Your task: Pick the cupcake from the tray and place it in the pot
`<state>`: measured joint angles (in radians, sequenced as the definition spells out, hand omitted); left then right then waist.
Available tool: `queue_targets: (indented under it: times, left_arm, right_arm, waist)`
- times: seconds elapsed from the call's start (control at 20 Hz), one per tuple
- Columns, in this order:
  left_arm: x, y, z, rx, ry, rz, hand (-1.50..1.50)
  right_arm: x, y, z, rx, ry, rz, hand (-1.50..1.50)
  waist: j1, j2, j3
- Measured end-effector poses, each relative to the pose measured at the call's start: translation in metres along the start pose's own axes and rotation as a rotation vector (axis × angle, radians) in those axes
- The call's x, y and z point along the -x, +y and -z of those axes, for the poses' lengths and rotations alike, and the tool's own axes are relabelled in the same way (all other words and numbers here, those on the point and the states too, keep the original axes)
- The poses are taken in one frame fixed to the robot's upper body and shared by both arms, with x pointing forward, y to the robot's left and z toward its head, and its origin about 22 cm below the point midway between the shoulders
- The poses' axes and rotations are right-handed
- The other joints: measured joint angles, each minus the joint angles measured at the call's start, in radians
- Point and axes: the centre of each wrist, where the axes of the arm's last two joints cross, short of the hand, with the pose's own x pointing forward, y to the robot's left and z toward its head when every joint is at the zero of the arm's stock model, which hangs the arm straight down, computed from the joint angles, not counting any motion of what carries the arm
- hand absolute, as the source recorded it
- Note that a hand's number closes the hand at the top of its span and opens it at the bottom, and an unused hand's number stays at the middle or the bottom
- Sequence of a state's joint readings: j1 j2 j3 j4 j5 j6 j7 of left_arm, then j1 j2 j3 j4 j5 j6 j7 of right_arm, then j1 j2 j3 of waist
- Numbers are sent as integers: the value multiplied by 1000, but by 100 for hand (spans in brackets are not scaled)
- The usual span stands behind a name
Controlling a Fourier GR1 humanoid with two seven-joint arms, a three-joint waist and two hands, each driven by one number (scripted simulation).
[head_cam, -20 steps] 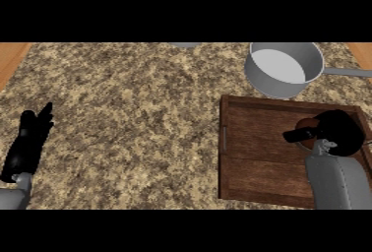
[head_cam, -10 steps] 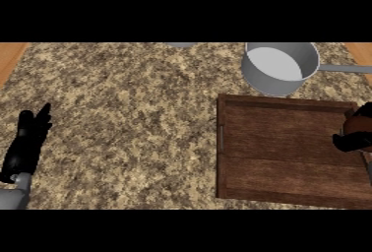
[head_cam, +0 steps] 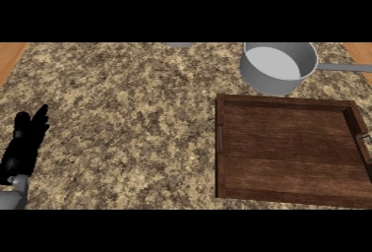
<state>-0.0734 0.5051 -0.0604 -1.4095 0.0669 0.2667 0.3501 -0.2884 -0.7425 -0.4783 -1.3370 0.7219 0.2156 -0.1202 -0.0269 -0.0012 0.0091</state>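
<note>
Speckled granite desk [head_cam: 131, 123], wooden tray [head_cam: 291, 152] at right with nothing showing on it, grey pot [head_cam: 278, 66] just behind it; cupcake not visible anywhere, nor was my right hand. My left hand [head_cam: 25, 142] rested open at the left edge, fingers straight. Judged the cupcake light, soft and crushable, best held low round the wrapper.

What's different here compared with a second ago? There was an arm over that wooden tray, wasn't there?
Yes. The right hand, which was over the brown wooden tray, drew off toward the right edge and is now out of view. No cupcake shows on the tray or in the grey metal pot. The left hand rests open at the left edge, as before; tray and pot have not moved.
</note>
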Motion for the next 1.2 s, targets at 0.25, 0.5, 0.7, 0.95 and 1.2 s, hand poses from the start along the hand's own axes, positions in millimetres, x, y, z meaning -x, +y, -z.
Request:
queue_targets:
  times: [0.25,0.5,0.7,0.95,1.2]
  left_arm:
    - [-1,-5,-4,31,-11,7,0]
    - [-12,-9,0,38,-29,21,0]
    - [-12,-12,-4,43,-33,22,0]
    - [-11,-17,-1,50,-30,24,0]
    - [-9,-14,1,41,-27,25,0]
  right_arm:
    - [35,-57,5,178,-177,169,150]
    - [57,-105,15,243,-288,227,150]
    - [46,-123,35,207,-327,247,150]
    - [14,-135,62,125,-338,266,150]
    - [-27,-118,91,48,-319,274,150]
  waist:
    - [23,2,-3]
    - [43,7,-6]
    - [54,7,-8]
    - [55,7,-9]
    - [57,6,-10]
